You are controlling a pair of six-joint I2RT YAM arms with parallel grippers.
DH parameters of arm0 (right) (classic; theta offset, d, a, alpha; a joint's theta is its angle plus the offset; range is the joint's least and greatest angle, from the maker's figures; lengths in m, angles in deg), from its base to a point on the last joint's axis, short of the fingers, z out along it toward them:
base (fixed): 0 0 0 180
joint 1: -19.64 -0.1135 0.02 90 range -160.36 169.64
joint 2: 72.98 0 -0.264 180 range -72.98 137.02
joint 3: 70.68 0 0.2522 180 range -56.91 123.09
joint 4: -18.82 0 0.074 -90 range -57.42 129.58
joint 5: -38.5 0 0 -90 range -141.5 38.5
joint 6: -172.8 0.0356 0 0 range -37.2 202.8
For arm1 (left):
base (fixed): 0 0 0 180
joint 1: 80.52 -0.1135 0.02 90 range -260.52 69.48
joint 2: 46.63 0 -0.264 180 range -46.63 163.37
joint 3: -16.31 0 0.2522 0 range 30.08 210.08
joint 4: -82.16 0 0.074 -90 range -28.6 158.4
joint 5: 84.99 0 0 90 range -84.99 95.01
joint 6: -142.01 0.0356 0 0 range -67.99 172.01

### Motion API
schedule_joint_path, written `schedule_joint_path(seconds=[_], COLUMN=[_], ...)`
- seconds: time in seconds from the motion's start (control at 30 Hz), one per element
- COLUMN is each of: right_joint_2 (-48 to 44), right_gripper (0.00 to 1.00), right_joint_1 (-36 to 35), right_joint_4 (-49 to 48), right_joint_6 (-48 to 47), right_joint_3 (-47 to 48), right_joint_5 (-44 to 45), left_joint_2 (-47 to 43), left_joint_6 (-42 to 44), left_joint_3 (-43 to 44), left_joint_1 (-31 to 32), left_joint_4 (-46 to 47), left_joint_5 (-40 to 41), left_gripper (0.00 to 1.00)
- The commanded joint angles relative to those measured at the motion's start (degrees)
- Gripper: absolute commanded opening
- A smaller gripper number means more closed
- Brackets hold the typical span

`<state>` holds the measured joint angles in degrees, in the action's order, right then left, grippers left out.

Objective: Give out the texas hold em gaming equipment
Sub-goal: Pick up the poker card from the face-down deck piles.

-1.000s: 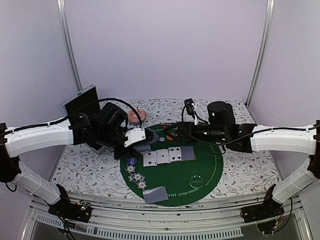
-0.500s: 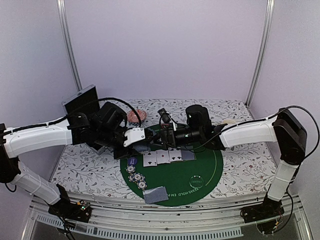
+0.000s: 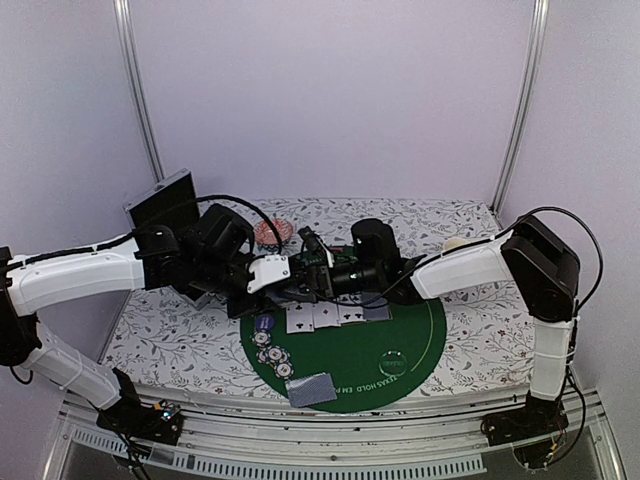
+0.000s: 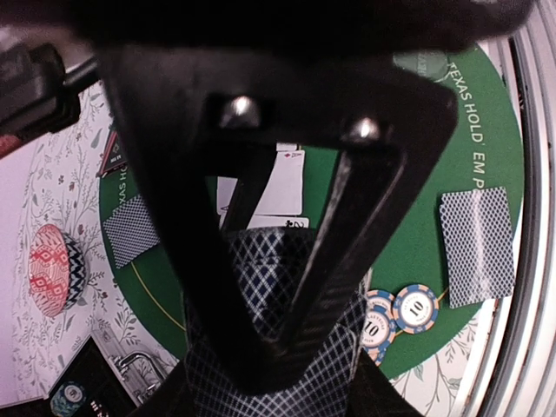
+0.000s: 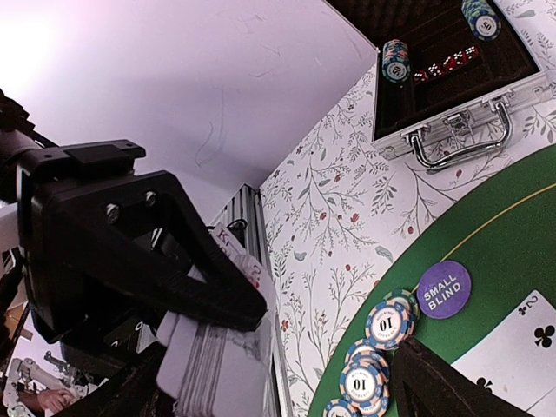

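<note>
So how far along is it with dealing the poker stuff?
Done: a row of playing cards and striped poker chips lie on the round green felt mat, with grey-blue face-down cards at its near edge. In hand: the left gripper clamps the grey-blue card deck; the open right gripper is close beside it. Left: more chips sit in the open silver case.

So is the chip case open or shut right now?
Open. The right wrist view looks into the case, showing chip stacks and red dice on its dark lining; overhead, its lid stands raised.
</note>
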<state>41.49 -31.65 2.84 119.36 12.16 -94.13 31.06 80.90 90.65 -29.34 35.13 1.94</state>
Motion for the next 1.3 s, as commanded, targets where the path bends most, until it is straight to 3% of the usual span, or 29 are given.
schedule_joint_path(seconds=[0.0,0.13,0.2,0.33,0.53,0.87,1.27], right_joint_2=[2.64,4.00,4.41,4.49,1.71,-2.48,-3.99], right_gripper=[0.86,0.81,0.74,0.39,0.05,0.02,0.02], right_joint_1=[-1.04,-1.24,-1.36,-1.40,-1.34,-1.42,-1.56], right_joint_4=[-3.42,-4.28,-4.34,-4.83,-5.11,-5.24,-5.24], right_joint_6=[2.55,3.81,3.92,4.36,3.00,1.68,1.43], right_joint_3=[3.12,4.13,4.31,3.82,1.85,-0.04,-1.34], right_joint_5=[-1.30,-1.98,-2.27,-3.58,-5.07,-9.71,-9.91], left_joint_2=[-0.46,-0.22,-0.24,-0.43,-0.55,-3.67,-2.97], left_joint_6=[0.30,0.38,0.39,0.46,0.60,3.91,4.17], left_joint_3=[-0.20,-0.20,-0.15,-0.27,-0.67,-4.77,-3.95], left_joint_1=[0.89,0.86,0.86,0.91,0.87,0.97,0.95], left_joint_4=[1.11,1.11,1.13,1.11,1.26,2.61,4.29], left_joint_5=[-0.12,-0.24,-0.12,0.11,-0.06,-4.55,-5.43], left_gripper=[0.44,0.44,0.44,0.44,0.46,0.84,0.77])
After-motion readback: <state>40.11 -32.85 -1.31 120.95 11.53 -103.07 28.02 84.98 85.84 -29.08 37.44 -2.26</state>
